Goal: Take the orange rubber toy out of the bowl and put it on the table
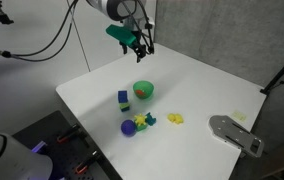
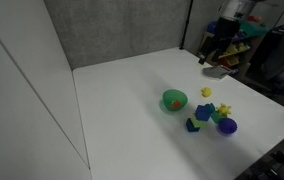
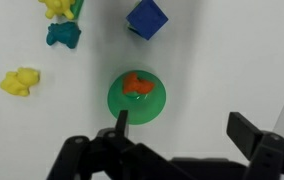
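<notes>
Operator: Where is the orange toy (image 3: 136,85)?

Observer: In the bowl (image 3: 115,100), lying on its bottom, orange against bright green. The wrist view looks almost straight down on it.

Operator: And the gripper (image 3: 182,128)?

Observer: Spread wide, with nothing between its fingers (image 3: 122,122). In the wrist view one fingertip overlaps the bowl's rim in the picture. The other stands well off to the side, over bare table (image 3: 222,60).

Operator: Is it touching the bowl?

Observer: No. In both exterior views the gripper (image 1: 137,42) (image 2: 210,52) hangs high above the table, well apart from the bowl (image 1: 143,96) (image 2: 174,104). The bowl sits upright near the middle of the white top.

Operator: What lies around the bowl?

Observer: A blue cube (image 3: 147,17) is near it, not touching. A yellow toy (image 3: 20,81) lies off to one side, and a teal toy (image 3: 64,35) is closer in than the yellow one. In an exterior view a purple ball (image 1: 129,127) sits closer to the table's near edge, apart from the bowl.

Operator: Can you see the orange toy from outside?

Observer: Yes, as a small orange patch in the bowl. Only the wrist view shows it clearly.
</notes>
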